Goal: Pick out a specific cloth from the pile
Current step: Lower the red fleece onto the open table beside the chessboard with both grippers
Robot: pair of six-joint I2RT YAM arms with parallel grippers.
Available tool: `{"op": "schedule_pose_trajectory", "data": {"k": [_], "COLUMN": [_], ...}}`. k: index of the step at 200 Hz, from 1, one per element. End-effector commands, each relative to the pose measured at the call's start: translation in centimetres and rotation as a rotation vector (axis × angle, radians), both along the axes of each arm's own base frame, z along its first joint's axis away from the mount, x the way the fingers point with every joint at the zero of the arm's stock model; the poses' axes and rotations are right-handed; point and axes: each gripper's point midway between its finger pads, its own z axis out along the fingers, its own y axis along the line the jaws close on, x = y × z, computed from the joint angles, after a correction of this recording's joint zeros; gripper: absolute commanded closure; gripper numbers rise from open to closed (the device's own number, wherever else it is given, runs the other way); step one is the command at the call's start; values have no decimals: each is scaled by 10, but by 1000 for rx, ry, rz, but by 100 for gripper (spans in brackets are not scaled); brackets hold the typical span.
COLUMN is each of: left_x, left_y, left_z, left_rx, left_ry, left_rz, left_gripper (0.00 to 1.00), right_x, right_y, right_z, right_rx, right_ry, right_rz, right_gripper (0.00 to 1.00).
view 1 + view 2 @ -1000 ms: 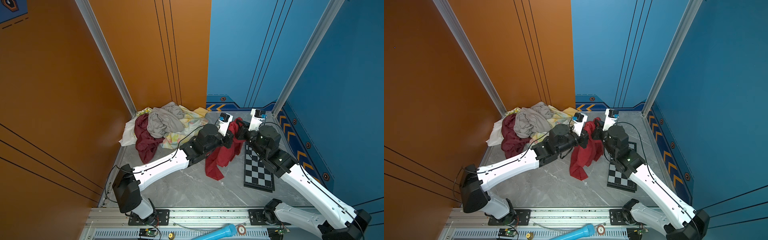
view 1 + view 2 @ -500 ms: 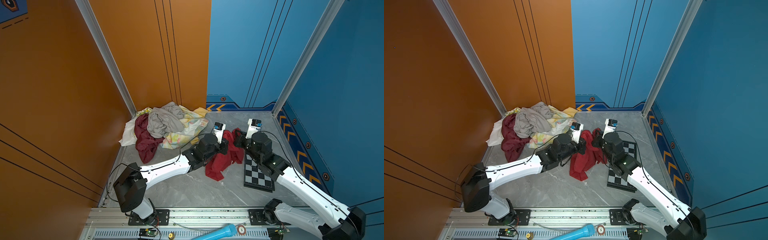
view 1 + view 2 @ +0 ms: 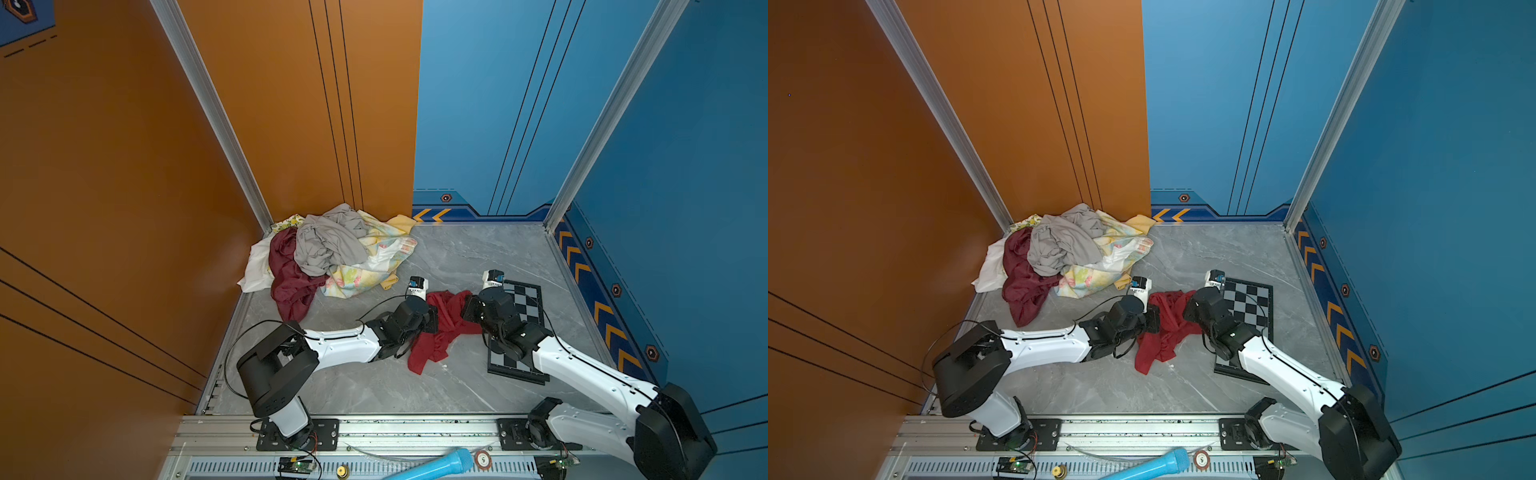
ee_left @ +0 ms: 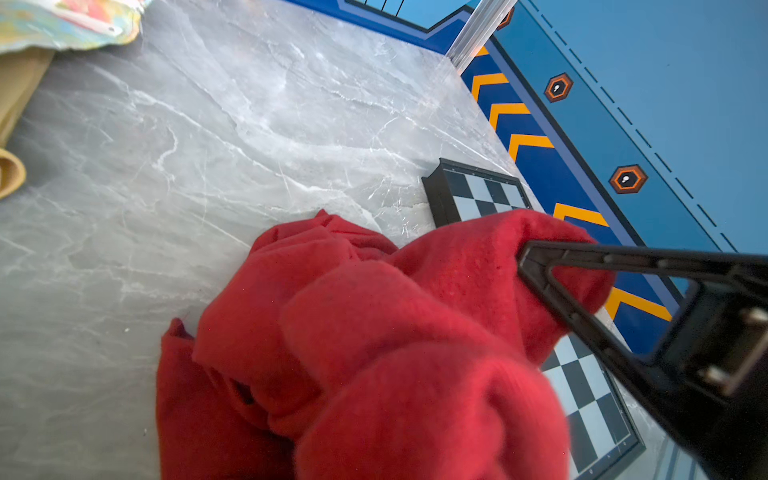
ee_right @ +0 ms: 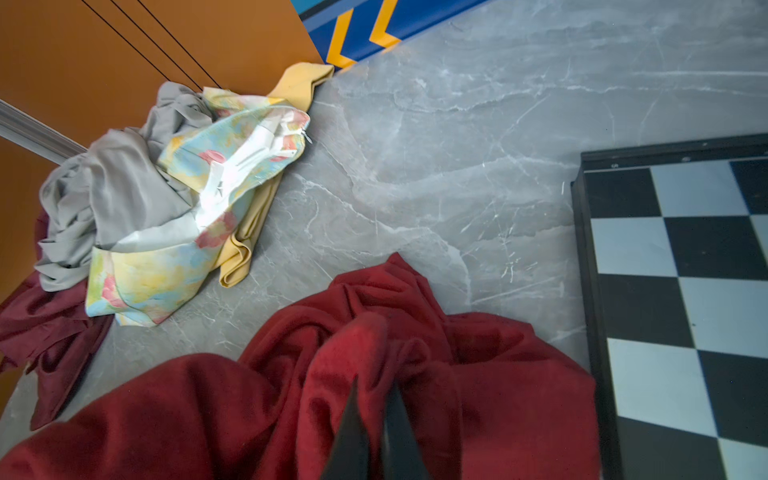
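The grey table carries the pile left of centre, the chessboard right of centre, the red cloth between them, apart from the pile; left pincer and right pincer each clamp its folds.

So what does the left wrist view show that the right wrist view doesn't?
Only the left wrist view: the blue side wall with orange hexagon markers and the left gripper, shut on the bright red knit cloth. Only the right wrist view: the orange wall panel, the crumpled grey cloth, the dark maroon shiny cloth and the right gripper, shut on the same cloth. Both: the red cloth, the black-and-white chessboard, the grey marble tabletop and the pastel floral cloth.
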Motion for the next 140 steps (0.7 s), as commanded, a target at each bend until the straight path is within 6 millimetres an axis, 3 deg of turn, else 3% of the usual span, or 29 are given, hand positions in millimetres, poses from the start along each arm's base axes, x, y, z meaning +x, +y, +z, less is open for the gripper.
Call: {"op": "schedule_pose_trajectory", "data": {"k": [1,32,99,113,140], "left_x": [-3,-4,-14,-13,-17], "left_y": [-4,-9,-26,-39,-39], "left_z": [-22,-53,-99,-91,-88], "left_rx": [-27,-4,53,42,91], "left_ry": [85,188,396,409,422], "left_rz": [28,40,15,-14,-49], "left_gripper": [100,100,100,100,100], "right_x": [1,2,4,4,4], "right_y": [9,15,22,20,17], "right_z": [-19,-46,-101,-110,-112], "right_rx": [27,25,43,48,45], "right_ry": [54,132,300,325,337], "right_rz": [15,30,40,36,34], "right_gripper": [100,100,100,100,100]}}
